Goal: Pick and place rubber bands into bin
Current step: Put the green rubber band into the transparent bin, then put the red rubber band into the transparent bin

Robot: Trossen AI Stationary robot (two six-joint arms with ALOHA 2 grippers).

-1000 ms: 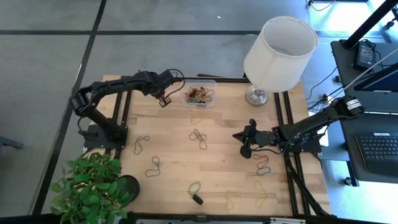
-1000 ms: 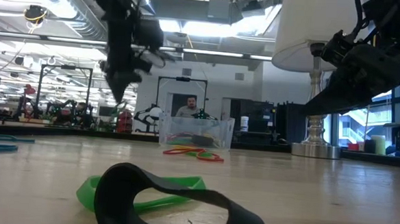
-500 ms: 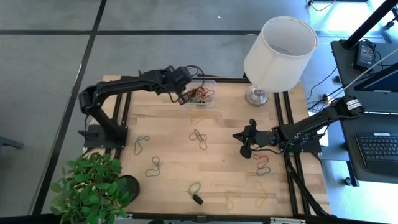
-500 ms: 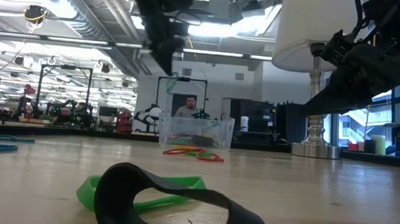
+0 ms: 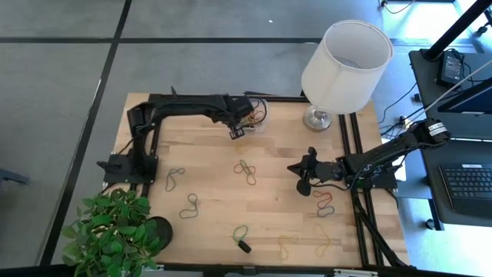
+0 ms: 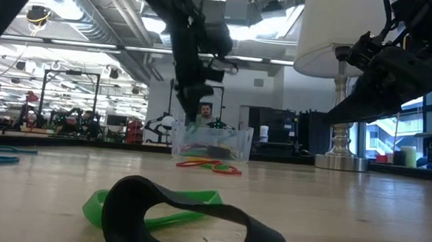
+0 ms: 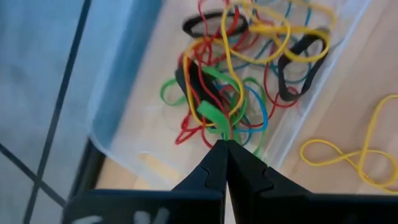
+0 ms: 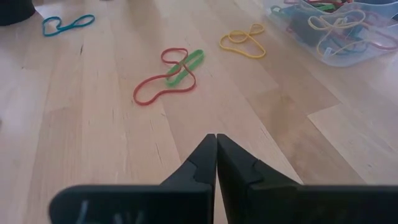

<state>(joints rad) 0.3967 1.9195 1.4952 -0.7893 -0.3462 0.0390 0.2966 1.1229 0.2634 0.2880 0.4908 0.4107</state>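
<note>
Left gripper hangs over the clear bin at top centre of the high view, fingers pinched on a green rubber band dangling right above the heap inside.

The left wrist and low views show that band; from overhead the arm hides it.

Right gripper waits mid-right, fingers together and empty, red-and-green bands ahead, its nearer pick.
</note>
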